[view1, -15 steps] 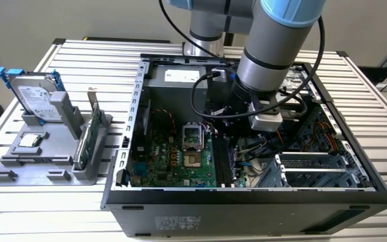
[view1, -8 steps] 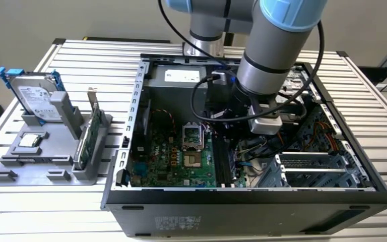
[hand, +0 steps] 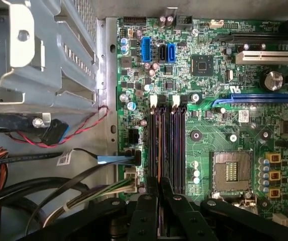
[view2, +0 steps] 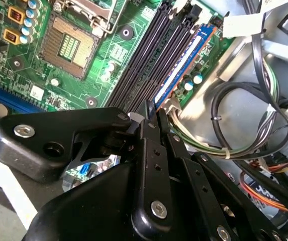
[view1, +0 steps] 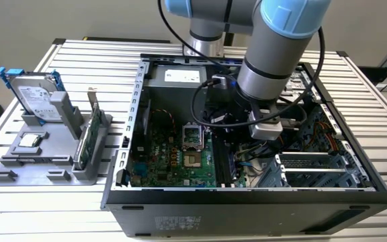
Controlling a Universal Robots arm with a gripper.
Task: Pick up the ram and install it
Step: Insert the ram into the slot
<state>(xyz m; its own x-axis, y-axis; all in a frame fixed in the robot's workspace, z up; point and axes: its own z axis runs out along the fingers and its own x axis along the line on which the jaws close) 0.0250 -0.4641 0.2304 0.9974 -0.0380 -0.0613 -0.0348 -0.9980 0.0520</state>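
The ram (view2: 183, 63) is a thin blue stick standing in the outermost of the black memory slots (view2: 149, 55) on the green motherboard. In the first wrist view it shows edge-on as a narrow line (hand: 159, 145). My gripper (view2: 153, 111) is shut, its black fingertips pressed together right at the near end of the ram. The same fingertips (hand: 151, 188) meet over that end in the first wrist view. Whether they touch the stick I cannot tell. In the exterior view my arm's wrist (view1: 269, 128) reaches down inside the open computer case (view1: 247, 201).
Cable bundles (view2: 244, 120) lie beside the slots, and the bare processor socket (hand: 227, 170) sits on their other side. A metal drive cage (hand: 48, 55) rises nearby. Outside the case, a grey holder (view1: 42, 156) carries a silver hard drive (view1: 36, 98) and a green card (view1: 92, 131).
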